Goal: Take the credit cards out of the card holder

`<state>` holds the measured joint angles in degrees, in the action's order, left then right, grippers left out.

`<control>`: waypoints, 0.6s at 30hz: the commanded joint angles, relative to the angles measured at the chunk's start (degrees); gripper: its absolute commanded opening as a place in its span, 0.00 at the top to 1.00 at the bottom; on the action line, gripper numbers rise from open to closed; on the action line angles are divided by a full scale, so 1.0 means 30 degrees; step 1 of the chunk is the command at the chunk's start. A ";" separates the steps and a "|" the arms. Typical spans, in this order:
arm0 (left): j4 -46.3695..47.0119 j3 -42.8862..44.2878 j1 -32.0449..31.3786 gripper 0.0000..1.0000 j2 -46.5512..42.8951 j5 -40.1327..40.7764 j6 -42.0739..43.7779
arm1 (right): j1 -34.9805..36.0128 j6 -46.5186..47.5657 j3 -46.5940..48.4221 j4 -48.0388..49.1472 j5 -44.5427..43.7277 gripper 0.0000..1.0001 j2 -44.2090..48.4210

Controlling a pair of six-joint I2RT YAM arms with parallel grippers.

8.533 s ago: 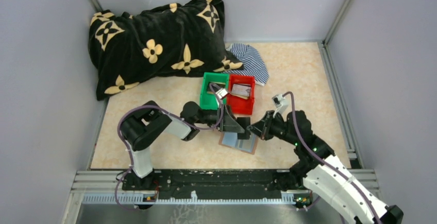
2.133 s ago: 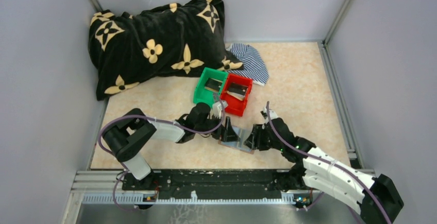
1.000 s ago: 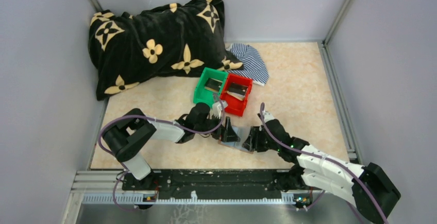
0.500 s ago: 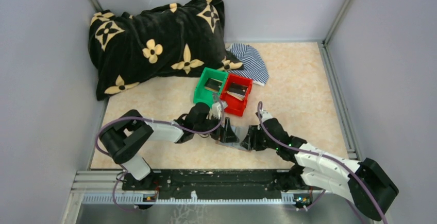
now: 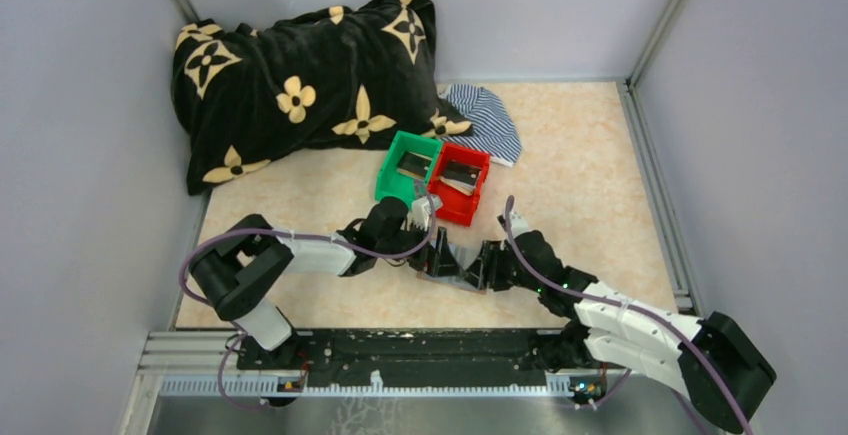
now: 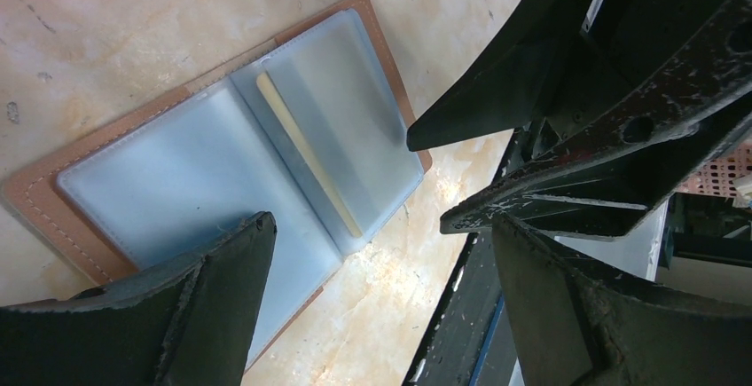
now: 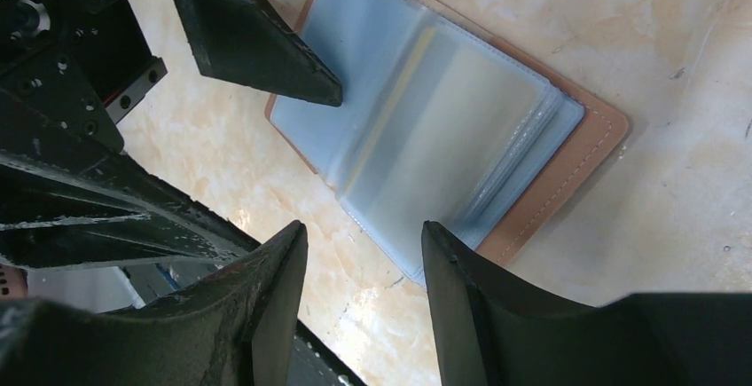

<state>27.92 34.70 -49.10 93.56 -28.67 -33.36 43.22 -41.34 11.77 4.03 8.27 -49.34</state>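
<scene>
As the card holder [image 6: 204, 173] lies open on the surface [image 6: 89, 31] between the left gripper [image 6: 379, 226] and right gripper [image 7: 364, 226], both released, its slick, floppy sleeves look light and best pinned at the stiffer brown rim.

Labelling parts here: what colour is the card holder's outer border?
The card holder has a tan-brown stitched border, clearest in the left wrist view.

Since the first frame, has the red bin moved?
Yes. The red bin has twisted: its near end swung left, while its far end stays beside the striped cloth, which has not shifted.
</scene>
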 commanded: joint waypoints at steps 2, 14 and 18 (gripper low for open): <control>-0.0141 0.0372 0.0039 0.03 -0.0010 -0.0135 0.0376 | 0.0201 -0.0195 -0.0218 0.0891 -0.0174 0.49 -0.0054; 0.0036 0.0094 0.0233 0.03 0.0027 -0.0217 0.0312 | 0.0208 -0.0077 0.0051 -0.0907 -0.0567 0.50 0.1160; 0.0097 0.0088 0.0243 0.03 -0.0024 -0.0286 0.0252 | 0.0212 -0.0196 -0.0461 0.0025 -0.0318 0.50 0.0439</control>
<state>27.38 34.70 -48.71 93.56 -28.73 -33.32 43.33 -41.80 10.85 0.78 7.20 -46.92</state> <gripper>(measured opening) 0.969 0.508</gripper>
